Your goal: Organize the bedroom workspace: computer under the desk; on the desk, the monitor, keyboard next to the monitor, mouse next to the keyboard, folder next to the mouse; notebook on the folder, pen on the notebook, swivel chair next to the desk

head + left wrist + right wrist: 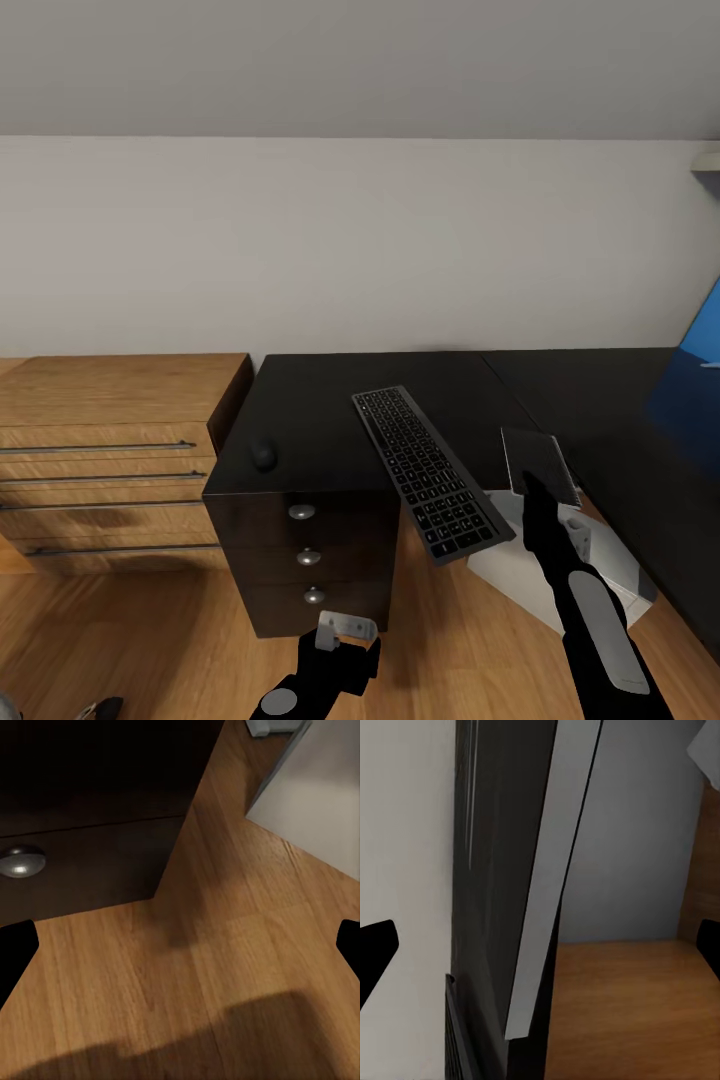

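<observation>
We identify the place as a home room set up as a study corner. A black desk (400, 400) carries a keyboard (428, 470) and a mouse (263, 456). A wooden drawer unit (110, 450) stands beside it on a wood plank floor (130, 640), against a plain white wall (350, 240).

The keyboard (431, 473) lies on the desk (330, 400), its near end hanging over the front edge, with the mouse (264, 456) well to its left. A wooden drawer unit (110, 440) stands left of the desk, and the notebook (541, 462) lies just right of the keyboard.
</observation>
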Available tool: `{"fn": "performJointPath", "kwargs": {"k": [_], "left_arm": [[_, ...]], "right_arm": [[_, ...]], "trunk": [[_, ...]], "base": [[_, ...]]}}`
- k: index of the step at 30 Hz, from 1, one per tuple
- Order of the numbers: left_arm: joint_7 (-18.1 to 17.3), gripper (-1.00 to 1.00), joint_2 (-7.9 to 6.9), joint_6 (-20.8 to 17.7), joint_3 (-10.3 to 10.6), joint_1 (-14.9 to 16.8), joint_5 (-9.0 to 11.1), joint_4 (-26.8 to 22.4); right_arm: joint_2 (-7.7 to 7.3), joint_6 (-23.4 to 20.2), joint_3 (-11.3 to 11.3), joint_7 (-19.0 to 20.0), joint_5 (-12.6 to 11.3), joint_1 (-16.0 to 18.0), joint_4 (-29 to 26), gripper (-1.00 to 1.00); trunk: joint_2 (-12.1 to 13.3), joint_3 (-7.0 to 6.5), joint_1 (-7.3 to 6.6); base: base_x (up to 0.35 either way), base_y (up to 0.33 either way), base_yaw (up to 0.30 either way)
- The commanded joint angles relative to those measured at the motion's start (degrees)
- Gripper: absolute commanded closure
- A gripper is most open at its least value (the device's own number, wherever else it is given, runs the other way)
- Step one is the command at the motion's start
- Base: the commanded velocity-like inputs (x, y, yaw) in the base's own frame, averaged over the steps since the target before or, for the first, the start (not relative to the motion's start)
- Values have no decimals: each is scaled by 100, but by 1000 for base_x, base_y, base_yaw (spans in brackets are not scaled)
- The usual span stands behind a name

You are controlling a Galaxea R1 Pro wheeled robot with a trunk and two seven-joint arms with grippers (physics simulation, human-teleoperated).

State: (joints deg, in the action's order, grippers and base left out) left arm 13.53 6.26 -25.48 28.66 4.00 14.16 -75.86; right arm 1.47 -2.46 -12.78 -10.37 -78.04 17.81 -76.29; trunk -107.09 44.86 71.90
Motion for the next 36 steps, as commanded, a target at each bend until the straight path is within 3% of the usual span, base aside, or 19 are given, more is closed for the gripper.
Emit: {"fn": "performJointPath", "kwargs": {"k": [1,29,34,35,36], "left_arm": [[54,-100,-2,-19,10,4,61,-8],[60,-100,-10,-19,-7,4,61,18],[69,-100,-12,11,-16,4,61,6],[76,-100,-16,31,-88,4,64,8],[77,-100,-13,32,-121,4,65,16]], "right_arm": [[4,-26,-16,-26,-36,3,-9,-100],[-4,-26,6,-7,-31,3,165,-100],[-12,-22,54,-44,-15,13,633,-100],[-32,-8,67,-130,142,114,1089,-100],[-43,-6,70,-169,213,165,1191,-100]], "trunk": [[-3,5,-1],[-3,5,-1],[118,-48,-67],[158,-66,-88],[198,-84,-110]], "base": [[-31,0,0],[-275,0,0],[-49,0,0],[-7,0,0],[-6,0,0]]}}
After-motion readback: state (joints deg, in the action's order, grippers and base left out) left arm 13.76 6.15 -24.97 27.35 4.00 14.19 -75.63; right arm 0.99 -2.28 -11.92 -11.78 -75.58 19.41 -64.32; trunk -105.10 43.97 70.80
